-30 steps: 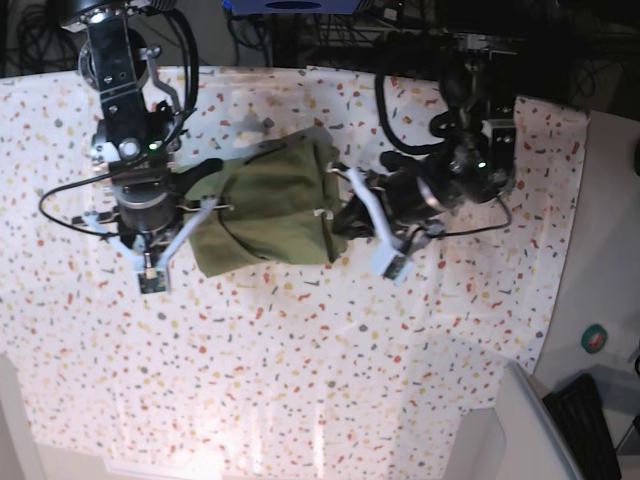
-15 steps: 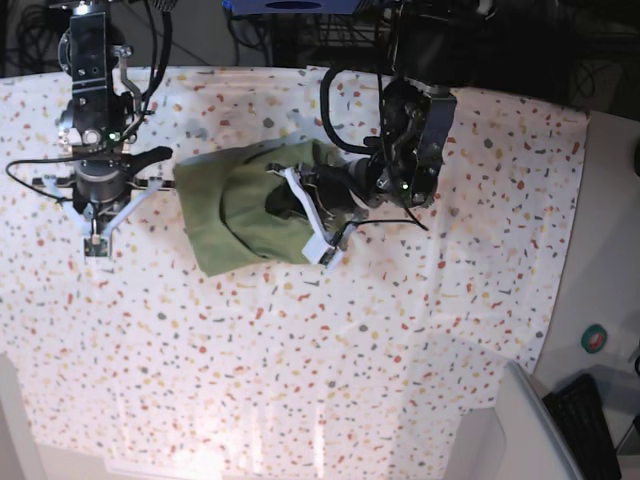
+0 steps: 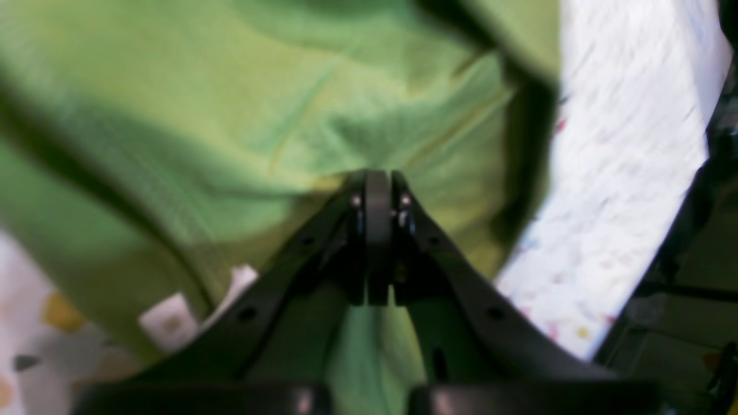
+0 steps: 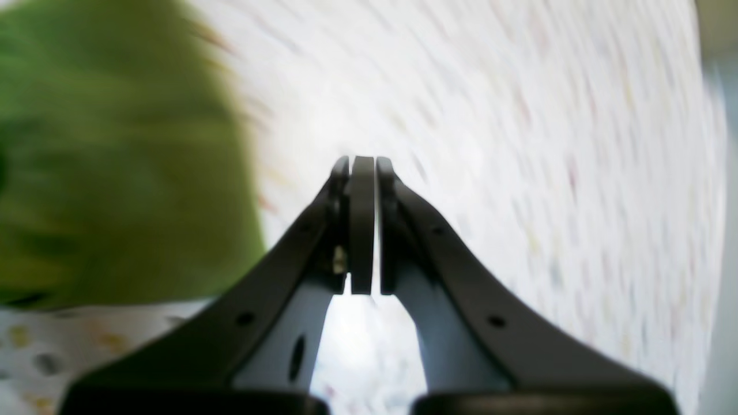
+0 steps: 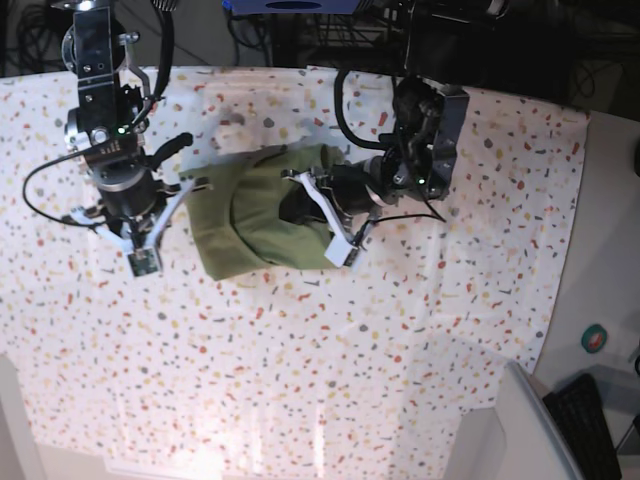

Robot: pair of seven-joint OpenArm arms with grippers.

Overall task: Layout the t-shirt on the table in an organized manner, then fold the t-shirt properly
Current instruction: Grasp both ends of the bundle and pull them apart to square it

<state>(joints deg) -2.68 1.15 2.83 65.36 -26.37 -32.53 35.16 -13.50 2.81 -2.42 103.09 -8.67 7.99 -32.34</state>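
The base camera looked straight down from high above the tabletop (image 5: 300, 380); each wrist camera peered close along its own gripper, all sharing the t-shirt (image 5: 250, 225).

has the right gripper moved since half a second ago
Yes. In the base view the right gripper has shifted toward the t-shirt and further down the table, closing the gap to the shirt's edge.

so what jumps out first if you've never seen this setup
The olive-green t-shirt, folded into a compact, creased bundle on the speckled table. Next, the left gripper, shut and reaching over the shirt's right side; whether it pinches fabric I cannot tell. The right gripper, also shut, hangs beside the shirt's left edge, holding nothing.
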